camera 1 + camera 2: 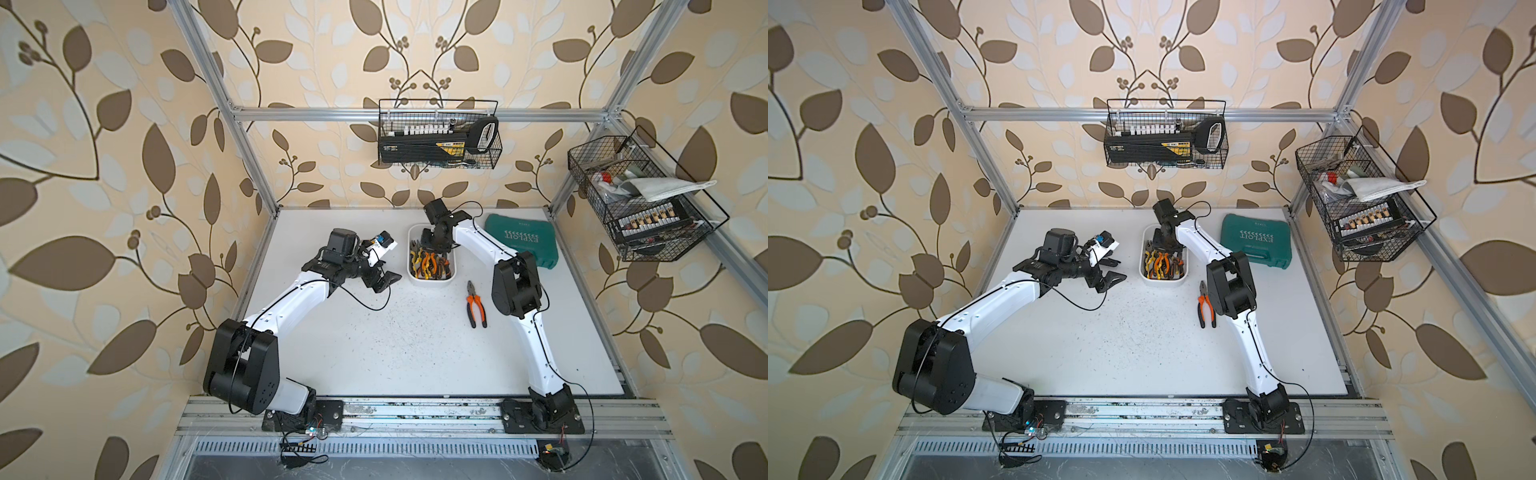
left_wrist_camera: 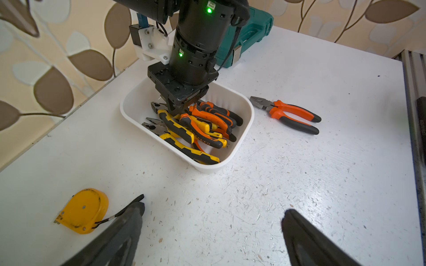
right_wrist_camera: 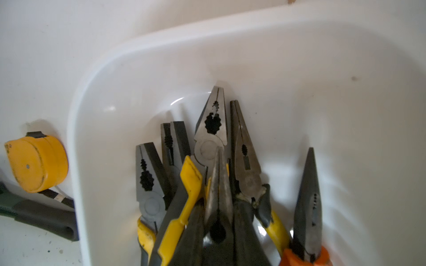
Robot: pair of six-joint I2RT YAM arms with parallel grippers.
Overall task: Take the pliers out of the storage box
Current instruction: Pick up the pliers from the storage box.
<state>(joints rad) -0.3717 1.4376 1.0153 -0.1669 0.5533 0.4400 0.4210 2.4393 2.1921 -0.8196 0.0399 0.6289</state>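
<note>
One orange-handled plier already lies flat on the counter, just beside the storage box and clear of its wall. That is all the work done so far.

The remaining pliers are heaped inside the storage box, heads towards one end and handles crossing over each other. The right wrist view shows six steel heads, so six appear left to lift out.

The right gripper is down inside the storage box, at the head end of the heap. Its fingers are clenched, and they look to be pinching an orange-handled needle-nosed plier near its pivot. The view there is crowded, so exactly which handles belong to it is hard to say. That plier still lies among the others and has not been raised above the rim.

The left gripper hovers over bare counter near the storage box, on the side opposite the loose plier. Its fingers are spread wide and hold nothing.

A yellow tape measure sits on the counter close to the storage box and is no part of the job.
</note>
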